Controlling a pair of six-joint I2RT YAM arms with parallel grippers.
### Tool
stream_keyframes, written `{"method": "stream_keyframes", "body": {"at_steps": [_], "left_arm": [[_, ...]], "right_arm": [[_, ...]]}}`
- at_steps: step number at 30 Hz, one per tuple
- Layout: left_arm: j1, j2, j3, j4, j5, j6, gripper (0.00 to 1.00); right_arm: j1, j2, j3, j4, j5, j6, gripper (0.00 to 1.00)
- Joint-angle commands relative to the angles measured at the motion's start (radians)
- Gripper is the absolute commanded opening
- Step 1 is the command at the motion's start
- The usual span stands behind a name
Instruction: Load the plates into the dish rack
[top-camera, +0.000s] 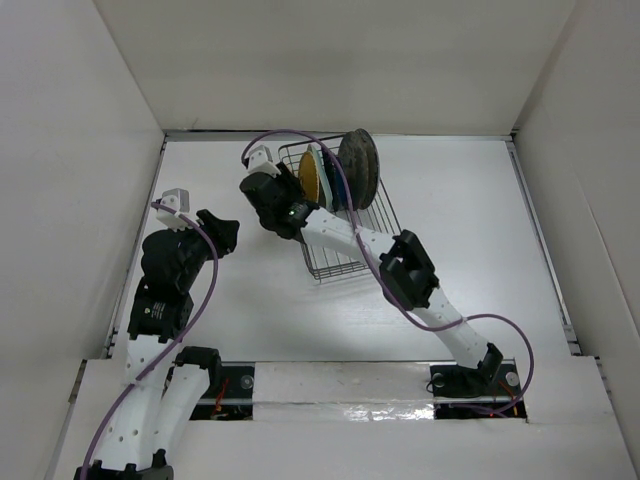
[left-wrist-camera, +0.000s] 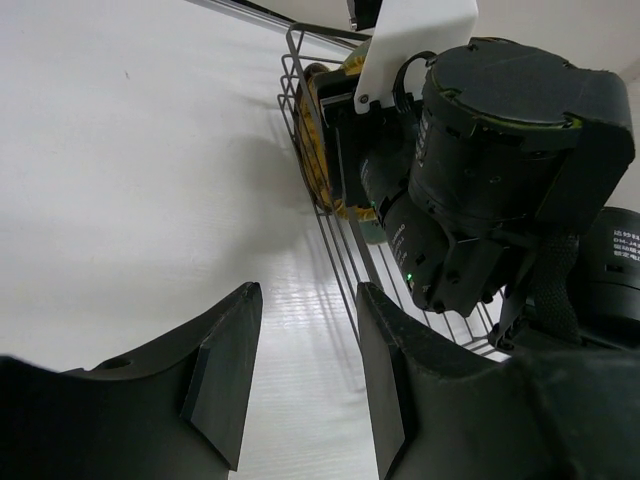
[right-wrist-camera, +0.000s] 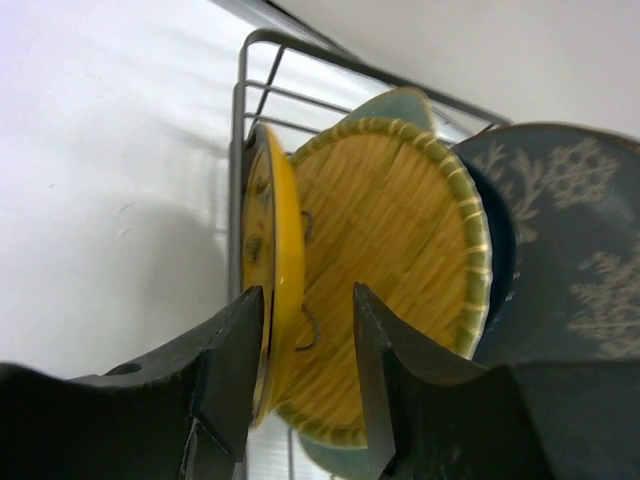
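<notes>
A rectangular dark wire dish rack (top-camera: 335, 265) is seen on the white table (top-camera: 470, 220), and every plate in view is stood on edge in its far end. Nearest the rack's left wall is a small dark plate with a yellow rim (right-wrist-camera: 283, 250), kept upright among the tines. Just behind it is set a yellow-tan round plate with a woven pattern and a green edge (right-wrist-camera: 400, 250). Next comes a pale mint plate (right-wrist-camera: 400, 105), of which mostly the top edge is shown. After that come a navy plate (right-wrist-camera: 505, 250) (little more than a dark sliver) and a grey plate with white motifs (right-wrist-camera: 570, 230) towards the rack's right side.

The right gripper (right-wrist-camera: 307, 293) is placed at the rack's far left corner, its fingers spread astride the yellow rim of the small plate. The rim lies close to one finger, though contact cannot be told, and a clear gap is left to the other, so nothing is pinched.

The left gripper (left-wrist-camera: 308, 292) is held to the left of the rack, apart from it, high over bare table. Its fingers are spread with nothing between them. The rack's left wall and the right arm's black wrist (left-wrist-camera: 500, 150) are seen beyond them.
</notes>
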Motion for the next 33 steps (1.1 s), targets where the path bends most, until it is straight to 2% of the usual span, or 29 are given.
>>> {"method": "stream_keyframes", "body": {"at_steps": [1, 7, 11, 15, 18, 19, 20, 21, 22, 23, 24, 25, 27, 29, 33], "left_arm": [[-0.005, -0.009, 0.043, 0.025, -0.008, 0.007, 0.4], [-0.005, -0.009, 0.042, 0.03, -0.014, 0.006, 0.39], [-0.005, -0.014, 0.042, 0.033, -0.026, 0.007, 0.39], [-0.005, -0.014, 0.037, 0.039, -0.028, 0.007, 0.38], [0.005, -0.003, 0.033, 0.045, -0.012, 0.007, 0.34], [0.016, -0.002, 0.033, 0.048, -0.008, 0.006, 0.31], [0.016, 0.003, 0.031, 0.049, -0.006, 0.006, 0.3], [0.028, 0.007, 0.03, 0.049, 0.003, 0.007, 0.29], [0.028, 0.009, 0.03, 0.056, 0.011, 0.006, 0.27], [0.028, 0.011, 0.03, 0.06, 0.018, 0.007, 0.27], [0.028, 0.012, 0.025, 0.065, 0.029, 0.009, 0.27], [0.028, 0.014, 0.023, 0.074, 0.035, 0.007, 0.27], [0.028, 0.015, 0.022, 0.077, 0.043, 0.009, 0.27], [0.028, 0.017, 0.023, 0.077, 0.041, 0.01, 0.29], [0.028, -0.008, 0.016, 0.092, 0.06, 0.006, 0.31]], "right_arm": [[-0.008, -0.071, -0.023, 0.008, -0.033, 0.104, 0.49], [-0.017, -0.201, -0.115, 0.056, -0.084, 0.146, 0.53], [-0.026, -0.345, -0.195, 0.085, -0.137, 0.166, 0.56], [-0.026, -0.482, -0.31, 0.119, -0.228, 0.224, 0.63], [-0.026, -0.629, -0.464, 0.189, -0.309, 0.247, 0.63], [-0.026, -0.674, -0.518, 0.253, -0.336, 0.255, 0.59], [-0.026, -0.721, -0.634, 0.287, -0.361, 0.262, 0.51], [-0.026, -0.772, -0.694, 0.333, -0.407, 0.279, 0.21], [-0.026, -0.874, -0.753, 0.397, -0.43, 0.285, 0.08], [-0.026, -0.93, -0.816, 0.433, -0.45, 0.291, 0.0], [-0.026, -0.986, -0.941, 0.471, -0.476, 0.307, 0.0], [-0.026, -1.099, -1.003, 0.535, -0.482, 0.311, 0.0], [-0.026, -1.212, -1.179, 0.592, -0.475, 0.327, 0.0], [-0.026, -1.368, -1.277, 0.637, -0.44, 0.338, 0.02], [-0.058, -1.597, -1.475, 0.627, -0.319, 0.385, 0.25]]}}
